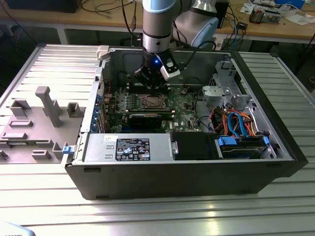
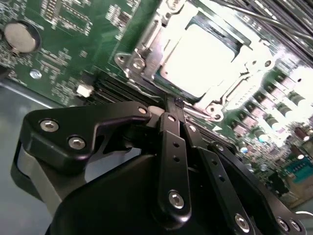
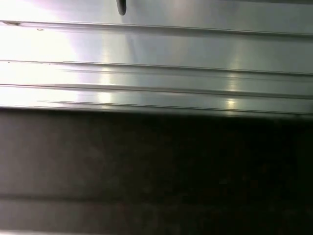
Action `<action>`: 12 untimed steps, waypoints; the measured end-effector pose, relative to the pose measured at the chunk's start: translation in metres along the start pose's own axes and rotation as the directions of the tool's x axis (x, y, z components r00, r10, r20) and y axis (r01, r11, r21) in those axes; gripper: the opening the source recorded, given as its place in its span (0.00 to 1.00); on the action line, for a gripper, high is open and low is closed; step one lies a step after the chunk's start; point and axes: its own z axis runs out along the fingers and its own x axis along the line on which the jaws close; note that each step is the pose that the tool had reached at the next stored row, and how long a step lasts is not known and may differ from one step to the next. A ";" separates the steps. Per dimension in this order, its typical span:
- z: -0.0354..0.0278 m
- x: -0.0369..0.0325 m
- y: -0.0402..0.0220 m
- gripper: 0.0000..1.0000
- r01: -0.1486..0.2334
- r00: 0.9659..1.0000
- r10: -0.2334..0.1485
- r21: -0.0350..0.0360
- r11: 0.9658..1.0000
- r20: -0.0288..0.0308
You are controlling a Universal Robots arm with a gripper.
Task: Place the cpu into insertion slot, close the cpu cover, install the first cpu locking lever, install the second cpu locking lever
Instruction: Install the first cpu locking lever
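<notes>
Your gripper [image 1: 147, 82] hangs inside the open computer case [image 1: 187, 172], low over the green circuit board [image 1: 184, 110] and just on the far side of the insertion slot [image 1: 152, 102]. In the second wrist view the gripper [image 2: 171, 105] has its black jaws drawn together, the tips meeting right at the slot's edge; whether a thin lever is pinched between them, you cannot tell from that spot.

The cpu [image 2: 198, 61] lies seated in the insertion slot [image 2: 128, 61], its pale metal top face showing bright through the square window. The cpu cover [image 2: 146, 44] is folded down flat around it, so the silver frame rims the chip on all sides. The jaws sit just beside that frame, not over the chip itself.

In the exterior view the case rests on a ribbed metal surface [image 1: 275, 206]. To the exterior view's left of the case lies a grey fixture tray [image 1: 29, 132] with upright blocks. A label [image 1: 132, 148] sits on the power supply at the near side, and a bundle of orange and blue cables [image 1: 236, 125] lies to the exterior view's right of the board.
</notes>
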 end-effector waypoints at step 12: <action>0.0024 -0.0117 0.0014 0.11 0.000 1.000 0.000 -0.001 1.000 -0.002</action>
